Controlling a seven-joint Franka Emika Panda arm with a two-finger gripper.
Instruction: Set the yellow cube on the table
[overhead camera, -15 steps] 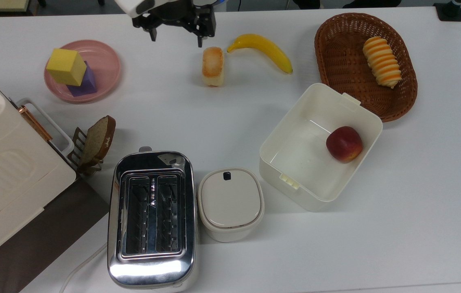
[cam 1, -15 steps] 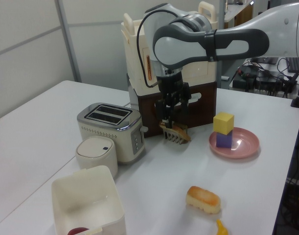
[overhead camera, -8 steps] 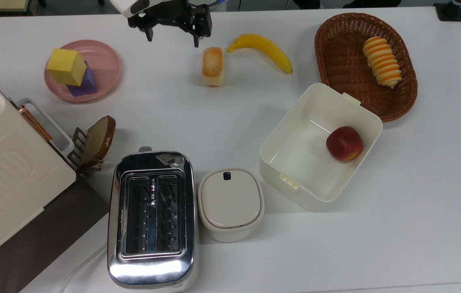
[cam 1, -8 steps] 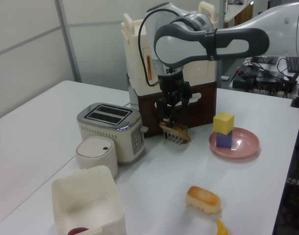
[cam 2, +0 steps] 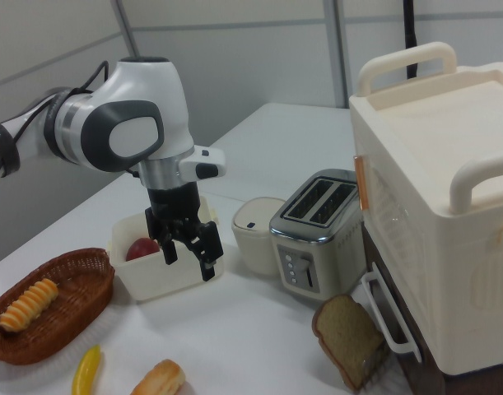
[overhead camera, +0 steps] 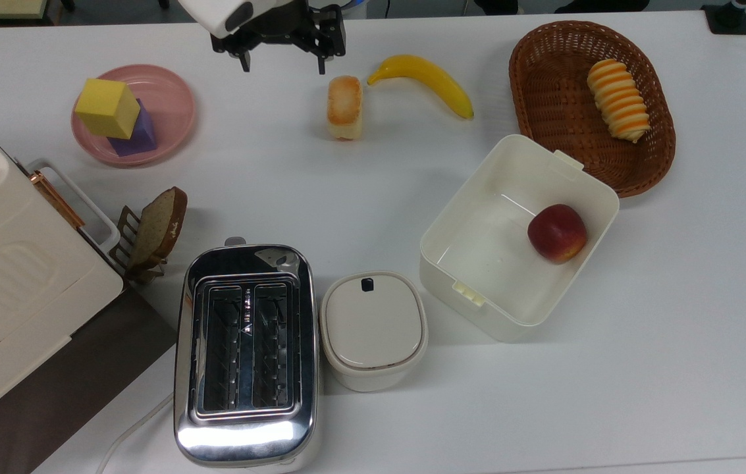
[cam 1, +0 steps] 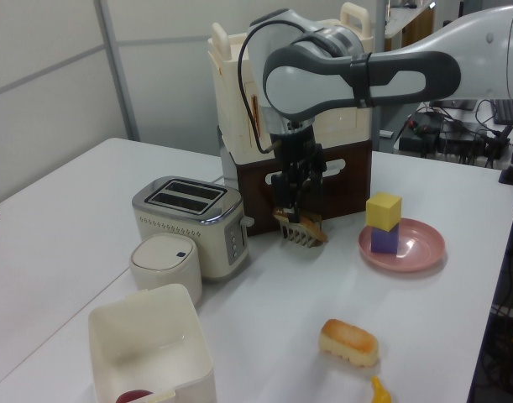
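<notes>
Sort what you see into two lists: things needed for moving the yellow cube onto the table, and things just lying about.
Needed: yellow cube, table, gripper.
Lying about: purple cube, pink plate, banana, toaster, apple, basket.

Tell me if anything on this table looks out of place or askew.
The yellow cube sits stacked on the purple cube in the pink plate, twisted out of line with it in the top view. Otherwise nothing stands out.
</notes>
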